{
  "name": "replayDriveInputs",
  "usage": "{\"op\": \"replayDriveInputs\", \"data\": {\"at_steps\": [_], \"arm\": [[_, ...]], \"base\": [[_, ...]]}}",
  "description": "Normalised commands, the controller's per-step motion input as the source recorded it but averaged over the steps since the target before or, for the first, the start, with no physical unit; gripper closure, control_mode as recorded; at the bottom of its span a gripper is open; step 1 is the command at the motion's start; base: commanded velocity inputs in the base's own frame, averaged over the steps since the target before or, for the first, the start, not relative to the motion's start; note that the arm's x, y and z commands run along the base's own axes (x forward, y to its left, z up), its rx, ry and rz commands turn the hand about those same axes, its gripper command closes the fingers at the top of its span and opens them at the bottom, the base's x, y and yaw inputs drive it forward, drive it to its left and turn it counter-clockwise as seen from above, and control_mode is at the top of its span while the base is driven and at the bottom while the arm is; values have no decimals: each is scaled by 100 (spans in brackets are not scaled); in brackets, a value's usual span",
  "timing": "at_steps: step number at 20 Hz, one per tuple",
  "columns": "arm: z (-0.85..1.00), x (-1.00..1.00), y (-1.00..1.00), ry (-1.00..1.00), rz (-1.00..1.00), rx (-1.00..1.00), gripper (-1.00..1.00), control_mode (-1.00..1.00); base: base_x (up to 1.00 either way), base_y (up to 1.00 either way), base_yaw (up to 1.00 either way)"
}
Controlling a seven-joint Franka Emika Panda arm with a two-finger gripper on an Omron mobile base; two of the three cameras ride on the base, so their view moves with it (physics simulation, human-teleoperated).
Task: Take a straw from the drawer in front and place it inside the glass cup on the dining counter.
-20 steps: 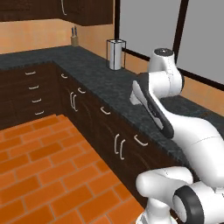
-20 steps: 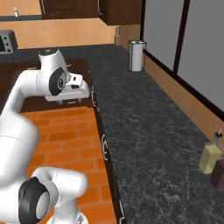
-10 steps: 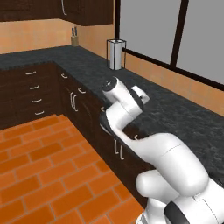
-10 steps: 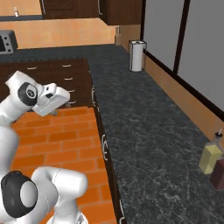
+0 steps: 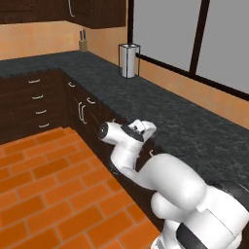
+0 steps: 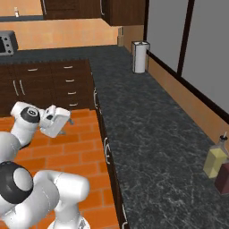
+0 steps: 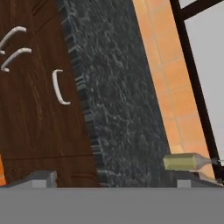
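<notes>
My gripper is wide open and empty; the drawer handle lies at ten o'clock, bar running lengthwise.

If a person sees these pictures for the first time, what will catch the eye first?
The big white robot arm fills the foreground, bent low toward the dark cabinet fronts over the orange brick floor. Its open gripper hangs beside the long black speckled counter. A paper towel roll stands at the counter's far end, and a yellowish bottle near its right edge.

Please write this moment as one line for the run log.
gripper: open, empty, low | drawer: shut, ahead | black counter: bottles, towel roll
</notes>
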Motion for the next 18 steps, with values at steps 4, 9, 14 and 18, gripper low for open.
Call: {"op": "replayDriveInputs", "data": {"at_steps": [4, 9, 14, 18], "arm": [[-84, 18, 0, 1, -8, -22, -100, -100], [-64, 41, -13, 2, -4, -16, -100, -100], [-49, 30, -26, 0, -1, -12, -100, -100], [-37, 22, -40, 0, -5, -11, -100, -100]], "base": [[0, 0, 0], [0, 0, 0], [0, 0, 0], [0, 0, 0]]}}
